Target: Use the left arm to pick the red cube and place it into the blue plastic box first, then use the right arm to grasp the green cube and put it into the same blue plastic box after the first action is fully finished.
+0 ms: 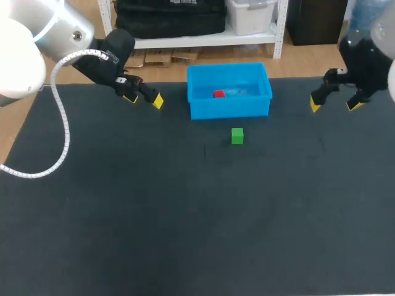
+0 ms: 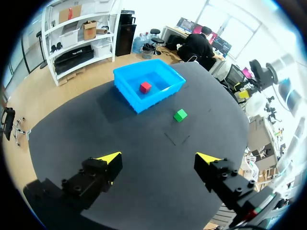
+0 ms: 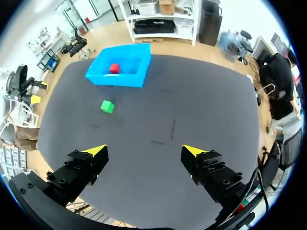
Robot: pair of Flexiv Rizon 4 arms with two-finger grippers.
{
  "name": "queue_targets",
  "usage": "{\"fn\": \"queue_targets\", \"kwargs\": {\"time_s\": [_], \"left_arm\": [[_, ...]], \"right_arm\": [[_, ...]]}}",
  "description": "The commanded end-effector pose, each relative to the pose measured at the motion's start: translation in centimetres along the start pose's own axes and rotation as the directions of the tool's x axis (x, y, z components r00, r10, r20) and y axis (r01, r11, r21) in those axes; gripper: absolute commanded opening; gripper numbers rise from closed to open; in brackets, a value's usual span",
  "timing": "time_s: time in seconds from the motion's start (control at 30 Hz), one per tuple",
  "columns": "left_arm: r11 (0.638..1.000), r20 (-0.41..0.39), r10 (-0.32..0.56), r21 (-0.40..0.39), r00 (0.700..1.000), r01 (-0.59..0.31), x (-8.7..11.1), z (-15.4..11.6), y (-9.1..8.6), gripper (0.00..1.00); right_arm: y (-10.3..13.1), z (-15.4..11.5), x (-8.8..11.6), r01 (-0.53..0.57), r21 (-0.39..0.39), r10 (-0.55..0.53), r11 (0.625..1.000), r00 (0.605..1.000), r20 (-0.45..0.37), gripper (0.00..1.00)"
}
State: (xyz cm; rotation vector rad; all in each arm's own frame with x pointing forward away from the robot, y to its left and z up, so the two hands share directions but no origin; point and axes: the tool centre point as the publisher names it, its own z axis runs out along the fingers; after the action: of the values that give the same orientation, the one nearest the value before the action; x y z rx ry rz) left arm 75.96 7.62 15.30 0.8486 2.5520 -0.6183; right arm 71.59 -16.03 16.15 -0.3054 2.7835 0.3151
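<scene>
A white ribbed cable (image 1: 66, 132) trails the silver left arm (image 1: 58, 24) (black left gripper (image 1: 144, 100), yellow-tipped).

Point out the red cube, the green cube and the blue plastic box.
red cube (image 1: 219, 94): head view, middle of its visible top.
green cube (image 1: 237, 136): head view, middle of the cube.
blue plastic box (image 1: 229, 108): head view, outer face of its near wall.

Red cube (image 2: 145, 87) lies inside blue box (image 2: 128, 89).

The red cube (image 1: 219, 94) lies inside the blue plastic box (image 1: 229, 106). The green cube (image 1: 237, 136) sits on the tabletop (image 1: 185, 209) just in front of it.
</scene>
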Motion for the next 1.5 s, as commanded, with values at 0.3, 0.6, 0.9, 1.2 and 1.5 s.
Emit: {"fn": "queue_targets", "kwargs": {"time_s": [0.3, 0.6, 0.9, 1.2, 1.5], "left_arm": [[1.000, 0.004, 0.002, 0.003, 1.000, -0.002, 0.1, 0.0, 0.0, 1.00], [1.000, 0.004, 0.002, 0.003, 1.000, -0.002, 0.1, 0.0, 0.0, 1.00], [1.000, 0.004, 0.002, 0.003, 1.000, -0.002, 0.1, 0.0, 0.0, 1.00], [1.000, 0.004, 0.002, 0.003, 1.000, -0.002, 0.1, 0.0, 0.0, 1.00], [1.000, 0.004, 0.002, 0.003, 1.000, -0.002, 0.1, 0.0, 0.0, 1.00]], "right_arm": [[1.1, 0.7, -1.5, -0.038, 0.058, 0.044, 0.998, 0.993, -0.108, 1.00], [1.5, 1.3, -2.4, -0.042, 0.096, 0.059, 0.994, 0.982, -0.178, 1.00], [1.8, 2.0, -2.7, -0.059, 0.132, 0.089, 0.990, 0.968, -0.236, 1.00], [2.1, 2.7, -3.1, -0.074, 0.165, 0.120, 0.984, 0.950, -0.288, 1.00], [2.9, 3.0, -3.7, -0.077, 0.180, 0.130, 0.981, 0.946, -0.299, 1.00]]}}
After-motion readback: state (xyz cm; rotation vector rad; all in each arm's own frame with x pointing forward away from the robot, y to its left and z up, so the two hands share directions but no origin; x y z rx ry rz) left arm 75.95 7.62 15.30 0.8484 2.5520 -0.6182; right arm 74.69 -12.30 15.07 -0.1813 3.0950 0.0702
